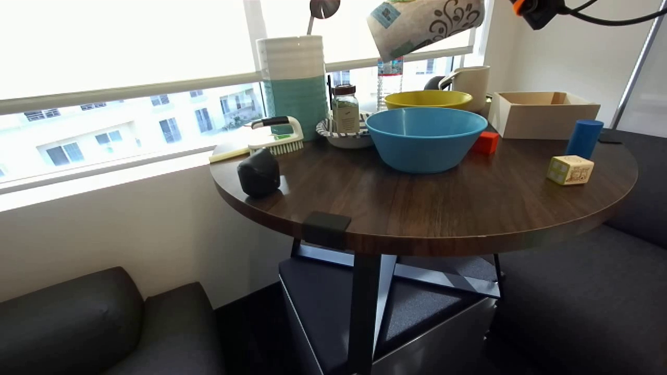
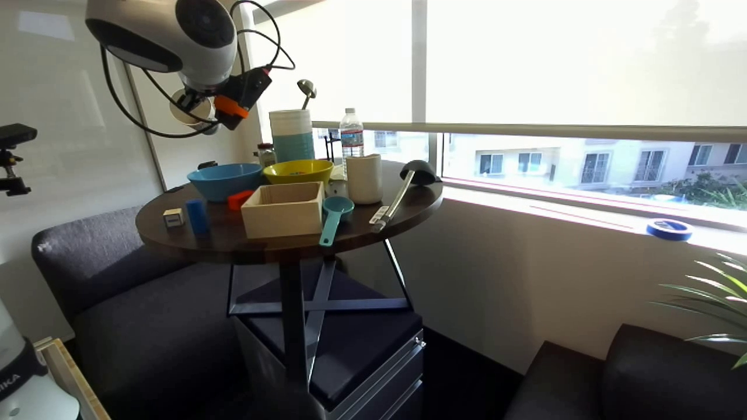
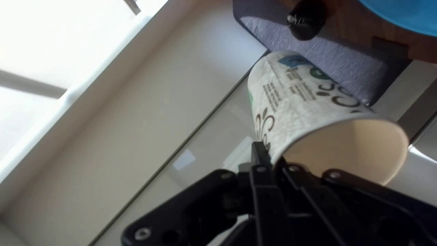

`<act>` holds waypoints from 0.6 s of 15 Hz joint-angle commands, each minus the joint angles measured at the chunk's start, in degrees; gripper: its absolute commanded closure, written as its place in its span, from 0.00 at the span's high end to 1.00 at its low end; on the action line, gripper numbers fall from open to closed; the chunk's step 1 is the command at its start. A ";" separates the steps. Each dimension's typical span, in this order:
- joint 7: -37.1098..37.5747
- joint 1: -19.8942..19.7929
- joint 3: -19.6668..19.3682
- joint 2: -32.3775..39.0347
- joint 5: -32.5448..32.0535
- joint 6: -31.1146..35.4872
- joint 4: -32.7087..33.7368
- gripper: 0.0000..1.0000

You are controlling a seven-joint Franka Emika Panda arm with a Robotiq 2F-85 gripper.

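My gripper (image 3: 271, 157) is shut on the rim of a paper cup (image 3: 290, 99), with one finger outside the wall and one inside. The cup is white with brown swirls and a blue mark. It is tilted, nearly lying on its side, and held in the air; it also shows in both exterior views (image 1: 424, 26) (image 2: 180, 114). Below it on the round dark wood table (image 1: 396, 208) stand a blue bowl (image 1: 427, 146) and a yellow bowl (image 2: 299, 172). The yellow bowl has small coloured things in it, too small to tell. The gripper fingers are hidden in an exterior view.
On the table are a wooden box (image 2: 283, 219), red block (image 1: 485, 142), blue cylinder (image 1: 584, 138), toy cube (image 1: 570, 170), brush (image 1: 276, 136), black object (image 1: 259, 173), tall utensil holder (image 1: 296, 104), spice jar (image 1: 345, 110), bottle (image 2: 351, 137), pitcher (image 2: 365, 179), ladle (image 2: 402, 192) and teal scoop (image 2: 332, 221).
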 commanded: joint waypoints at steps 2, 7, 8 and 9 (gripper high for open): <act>-1.94 3.89 -4.63 -3.35 0.37 -4.29 0.08 0.01; -2.21 13.17 -9.76 -6.42 -0.40 2.66 1.16 0.01; -1.69 1.40 -1.79 -2.77 3.81 -4.54 1.44 0.01; -1.51 1.36 -1.58 -2.92 4.19 -4.87 1.39 0.03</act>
